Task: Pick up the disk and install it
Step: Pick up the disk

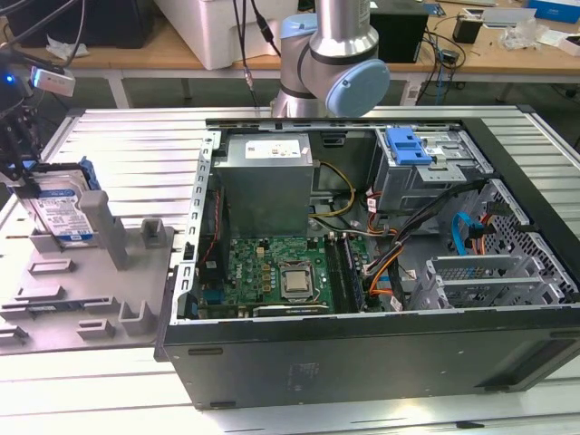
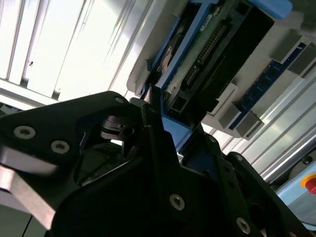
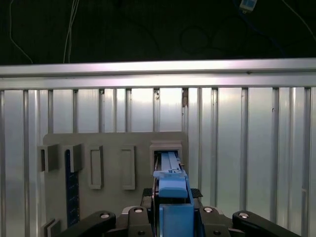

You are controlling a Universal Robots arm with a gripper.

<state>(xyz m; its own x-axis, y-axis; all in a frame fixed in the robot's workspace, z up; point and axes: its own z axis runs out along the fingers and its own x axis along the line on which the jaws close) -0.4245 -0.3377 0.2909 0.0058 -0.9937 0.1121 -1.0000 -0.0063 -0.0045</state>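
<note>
The disk (image 1: 63, 210), a silver drive with a white-and-blue label in a blue rail, stands on edge in a slot of the grey fixture (image 1: 100, 304) at the exterior view's left. My black gripper (image 1: 20, 177) sits at the disk's outer edge. In the first wrist view the disk's blue rail (image 3: 172, 185) runs between the fingers of the gripper (image 3: 173, 197), which press against both its sides. The second wrist view shows the disk's green circuit board (image 2: 207, 52) and the gripper (image 2: 170, 129) shut on the blue rail.
An open black computer case (image 1: 362, 362) lies on the slatted metal table (image 1: 136, 136), to the exterior view's right of the fixture. Inside are a grey power supply (image 1: 267, 186), a motherboard (image 1: 272, 276), loose cables, and a metal drive cage with a blue latch bracket (image 1: 408, 145).
</note>
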